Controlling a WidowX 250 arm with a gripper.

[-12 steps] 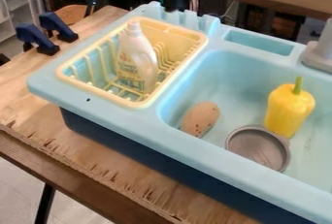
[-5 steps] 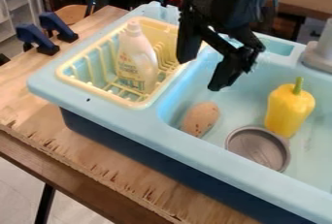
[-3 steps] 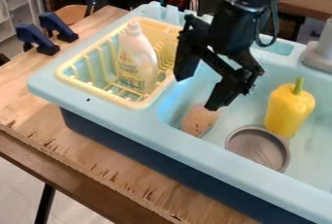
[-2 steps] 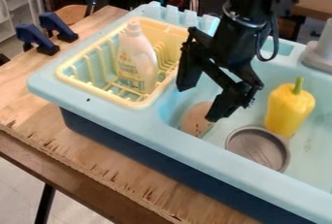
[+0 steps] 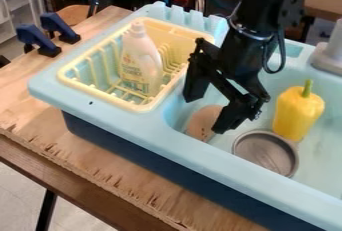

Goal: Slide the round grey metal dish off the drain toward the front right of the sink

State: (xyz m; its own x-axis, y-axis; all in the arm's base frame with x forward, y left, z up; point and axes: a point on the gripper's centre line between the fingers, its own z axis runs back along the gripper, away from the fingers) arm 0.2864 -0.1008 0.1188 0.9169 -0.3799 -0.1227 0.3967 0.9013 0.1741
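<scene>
The black gripper (image 5: 204, 114) hangs open over the left end of the sink basin, its two fingers spread apart with nothing held. Just below and between them lies a tan, speckled oval object (image 5: 201, 123), partly hidden by the right finger. To its right, a round grey metal tin (image 5: 266, 152) rests on the basin floor. Behind the tin stands a yellow bell pepper (image 5: 297, 111) with a green stem. A white bottle (image 5: 140, 57) is upright in the yellow dish rack (image 5: 71, 81), left of the gripper.
The light blue sink (image 5: 220, 157) has a raised rim around the basin. A grey faucet base (image 5: 330, 57) stands at the back right. Two dark blue clamps (image 5: 37, 40) grip the wooden tabletop (image 5: 33, 120) at the back left.
The arm has come in from the top edge, and its open gripper has lowered over the tan object. The bottle, pepper and tin have not moved.
</scene>
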